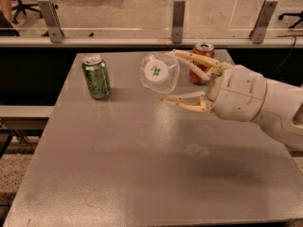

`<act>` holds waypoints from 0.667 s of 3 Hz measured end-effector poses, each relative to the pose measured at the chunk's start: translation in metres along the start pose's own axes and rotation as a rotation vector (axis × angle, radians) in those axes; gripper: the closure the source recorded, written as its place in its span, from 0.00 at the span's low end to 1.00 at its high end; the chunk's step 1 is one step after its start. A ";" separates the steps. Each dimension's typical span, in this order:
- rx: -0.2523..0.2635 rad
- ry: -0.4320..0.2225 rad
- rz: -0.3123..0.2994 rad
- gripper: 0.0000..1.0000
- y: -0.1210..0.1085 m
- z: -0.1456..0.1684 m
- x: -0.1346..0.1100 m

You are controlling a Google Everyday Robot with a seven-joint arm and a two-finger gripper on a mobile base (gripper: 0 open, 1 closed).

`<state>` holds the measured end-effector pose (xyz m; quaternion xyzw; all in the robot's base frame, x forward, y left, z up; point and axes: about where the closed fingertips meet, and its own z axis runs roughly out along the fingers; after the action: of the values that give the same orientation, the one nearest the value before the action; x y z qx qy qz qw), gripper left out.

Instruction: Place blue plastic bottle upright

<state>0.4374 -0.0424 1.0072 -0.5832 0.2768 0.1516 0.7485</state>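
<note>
The blue plastic bottle (161, 74) is held off the table, lying sideways, its white cap with a green mark turned toward the camera. Its clear body runs back between the fingers and the label is mostly hidden. My gripper (169, 76) reaches in from the right over the rear middle of the table and is shut on the bottle. One tan finger (195, 59) lies over the top of the bottle. The other finger (185, 101) runs under it.
A green can (96, 77) stands upright at the back left of the grey table (142, 174). A red can (200, 63) stands at the back, just behind the upper finger. A glass rail with metal posts (178, 13) runs beyond the far edge.
</note>
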 end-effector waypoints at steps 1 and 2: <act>0.037 -0.051 0.079 1.00 -0.003 -0.006 0.000; 0.028 -0.101 0.145 1.00 -0.002 -0.009 0.002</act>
<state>0.4377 -0.0517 1.0062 -0.5427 0.2821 0.2307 0.7568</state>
